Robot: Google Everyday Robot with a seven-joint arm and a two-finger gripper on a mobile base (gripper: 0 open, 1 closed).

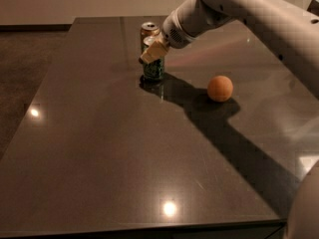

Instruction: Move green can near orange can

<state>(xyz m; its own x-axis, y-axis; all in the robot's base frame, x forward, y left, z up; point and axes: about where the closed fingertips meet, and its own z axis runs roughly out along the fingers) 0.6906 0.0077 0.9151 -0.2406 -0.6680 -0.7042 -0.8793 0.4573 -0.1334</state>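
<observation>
The dark, glossy surface (109, 148) mirrors ceiling lights as bright spots, with brown floor (25, 68) to its left and a pale wall (75, 1) behind. The gripper (153, 53) has its tan fingers opening at the upright green can (153, 69), just in front of the orange can (148, 30). An orange ball (220, 88) lies to the right.

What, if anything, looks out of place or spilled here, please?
Nothing stands out: the green can is upright at the gripper, close in front of the upright orange can; the orange ball lies apart; no spill.
</observation>
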